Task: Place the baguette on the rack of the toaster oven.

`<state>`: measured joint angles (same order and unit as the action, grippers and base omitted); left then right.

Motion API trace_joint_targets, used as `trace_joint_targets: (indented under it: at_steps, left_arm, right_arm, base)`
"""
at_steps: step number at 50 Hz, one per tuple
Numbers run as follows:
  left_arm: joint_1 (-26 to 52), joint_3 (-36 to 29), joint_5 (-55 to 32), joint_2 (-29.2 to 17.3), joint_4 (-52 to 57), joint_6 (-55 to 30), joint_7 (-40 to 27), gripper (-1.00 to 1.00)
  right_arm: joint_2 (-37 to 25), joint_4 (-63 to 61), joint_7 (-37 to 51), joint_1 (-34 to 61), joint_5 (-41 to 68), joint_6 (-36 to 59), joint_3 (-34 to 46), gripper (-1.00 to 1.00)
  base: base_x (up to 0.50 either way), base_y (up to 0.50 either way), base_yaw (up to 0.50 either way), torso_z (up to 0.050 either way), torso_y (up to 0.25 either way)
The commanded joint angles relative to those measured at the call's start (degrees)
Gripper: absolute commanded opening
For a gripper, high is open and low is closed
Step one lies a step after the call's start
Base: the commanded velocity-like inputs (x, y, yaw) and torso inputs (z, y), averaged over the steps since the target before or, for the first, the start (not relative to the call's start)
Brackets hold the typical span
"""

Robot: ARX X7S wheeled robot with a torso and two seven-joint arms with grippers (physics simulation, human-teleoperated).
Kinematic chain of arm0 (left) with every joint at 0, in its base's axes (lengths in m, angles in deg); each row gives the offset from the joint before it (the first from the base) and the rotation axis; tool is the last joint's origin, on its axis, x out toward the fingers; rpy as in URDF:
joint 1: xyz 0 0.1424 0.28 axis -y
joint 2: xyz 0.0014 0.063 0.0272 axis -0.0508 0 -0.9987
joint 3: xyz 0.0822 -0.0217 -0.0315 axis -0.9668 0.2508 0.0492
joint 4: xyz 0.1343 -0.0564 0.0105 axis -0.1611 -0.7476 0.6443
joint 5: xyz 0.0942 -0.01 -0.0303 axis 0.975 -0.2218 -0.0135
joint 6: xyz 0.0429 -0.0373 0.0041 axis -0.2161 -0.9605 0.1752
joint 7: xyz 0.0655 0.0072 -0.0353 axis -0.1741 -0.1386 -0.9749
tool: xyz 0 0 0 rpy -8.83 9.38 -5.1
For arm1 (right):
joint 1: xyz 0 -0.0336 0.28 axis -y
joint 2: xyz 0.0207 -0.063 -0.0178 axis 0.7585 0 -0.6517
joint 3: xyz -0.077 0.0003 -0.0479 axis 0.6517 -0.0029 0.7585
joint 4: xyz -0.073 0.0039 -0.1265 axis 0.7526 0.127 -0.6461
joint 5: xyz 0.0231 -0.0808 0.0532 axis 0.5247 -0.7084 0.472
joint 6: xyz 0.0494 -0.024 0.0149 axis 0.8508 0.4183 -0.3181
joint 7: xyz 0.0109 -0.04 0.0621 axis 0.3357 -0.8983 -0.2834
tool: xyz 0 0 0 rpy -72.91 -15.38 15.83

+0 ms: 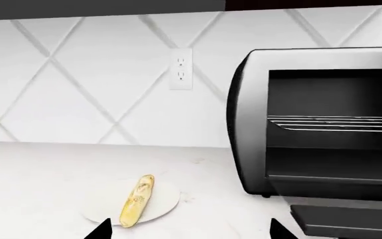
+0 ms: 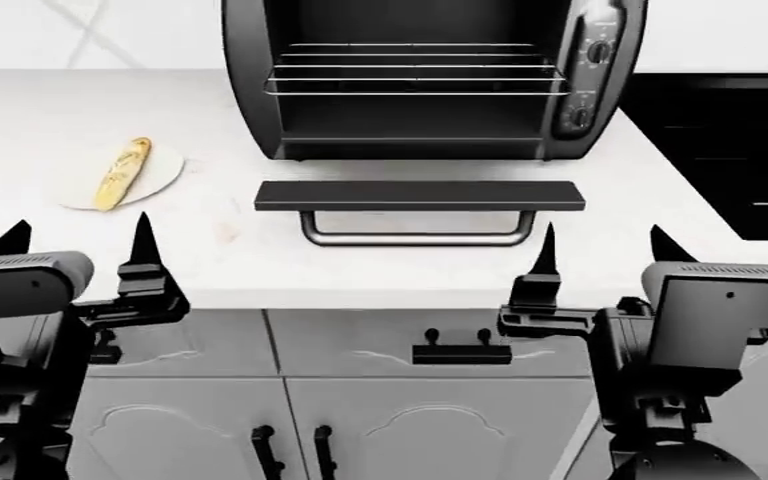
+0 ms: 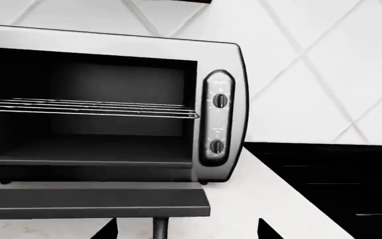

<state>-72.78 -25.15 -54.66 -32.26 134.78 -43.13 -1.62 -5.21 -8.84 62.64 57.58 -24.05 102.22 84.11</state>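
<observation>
The golden-yellow baguette point(image 2: 121, 172) lies on a round white plate point(image 2: 157, 176) at the counter's left; it also shows in the left wrist view point(image 1: 137, 200). The black toaster oven point(image 2: 244, 90) stands at the counter's back with its door point(image 2: 419, 195) dropped open. The silver wire rack point(image 2: 411, 80) spans the cavity and is bare; both wrist views show it point(image 1: 337, 123) point(image 3: 85, 108). My left gripper point(image 2: 75, 248) is open and empty near the front edge, short of the plate. My right gripper point(image 2: 600, 252) is open and empty in front of the door's right end.
The door's metal handle point(image 2: 418, 238) juts toward the counter's front edge. Two knobs point(image 2: 595, 52) sit on the oven's right panel. A black glass cooktop point(image 2: 731, 140) lies at the right. A wall outlet point(image 1: 181, 68) is on the tiled backsplash. White cabinet doors point(image 2: 398, 420) are below.
</observation>
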Motion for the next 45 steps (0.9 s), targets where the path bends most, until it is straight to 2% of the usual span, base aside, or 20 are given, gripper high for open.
trace_joint_targets:
  at_steps: [1,13,21,24,27,31,35,40,44,45]
  left_arm:
    - [2.44,-0.40,-1.13,-0.29,0.88,-4.48,-2.07,1.00]
    - [3.82,0.91,-2.50,-1.36,2.86,-7.17,-3.02,1.00]
    - [5.83,0.41,-2.92,-2.13,2.41,-10.17,-4.11,1.00]
    - [8.66,2.22,-5.47,-1.73,2.01,-15.29,-4.84,1.00]
    - [11.13,1.07,-7.05,-3.44,2.05,-18.81,-4.13,1.00]
    - [19.94,3.86,-9.88,-4.19,0.88,-27.02,-5.34,1.00]
    - [25.90,3.61,-9.66,-4.84,-3.36,-30.70,-6.85,1.00]
    - [27.85,-0.01,-7.80,-6.75,-8.80,-30.44,-7.49,1.00]
    - [32.57,-2.99,-8.84,-9.15,-13.28,-34.21,-5.98,1.00]
    - [32.86,-5.02,-7.66,-10.34,-14.19,-32.50,-6.18,1.00]
  right_arm:
    - [0.07,-1.64,-0.22,0.61,2.06,2.14,-3.11,1.00]
    - [-1.19,-3.59,0.59,1.42,2.61,4.00,-4.32,1.00]
    - [-2.00,-5.35,0.54,2.35,3.48,7.70,-6.71,1.00]
    - [-2.22,-5.42,1.07,2.03,3.39,7.38,-7.22,1.00]
    - [-2.72,-5.47,1.32,2.11,3.46,7.38,-7.00,1.00]
    - [-2.51,-5.33,1.80,2.10,3.67,7.36,-7.13,1.00]
    - [-2.85,-5.00,1.91,2.59,3.94,7.51,-7.42,1.00]
    - [-2.92,-4.74,2.27,1.43,4.07,6.81,-7.56,1.00]
    - [-3.19,-5.38,2.39,2.47,4.55,8.38,-7.83,1.00]
    - [-3.10,-4.97,2.42,2.06,4.59,7.64,-7.95,1.00]
  base:
    - [0.50,0.07,0.00,0.000,0.000]
    - [0.50,0.03,0.00,0.000,0.000]
    - [0.00,0.00,0.00,0.000,0.000]
    - [0.00,0.00,0.00,0.000,0.000]
    - [0.00,0.00,0.00,0.000,0.000]
    - [0.00,0.00,0.00,0.000,0.000]
    - [0.00,0.00,0.00,0.000,0.000]
    - [0.00,0.00,0.00,0.000,0.000]
    - [0.00,0.00,0.00,0.000,0.000]
    - [0.00,0.00,0.00,0.000,0.000]
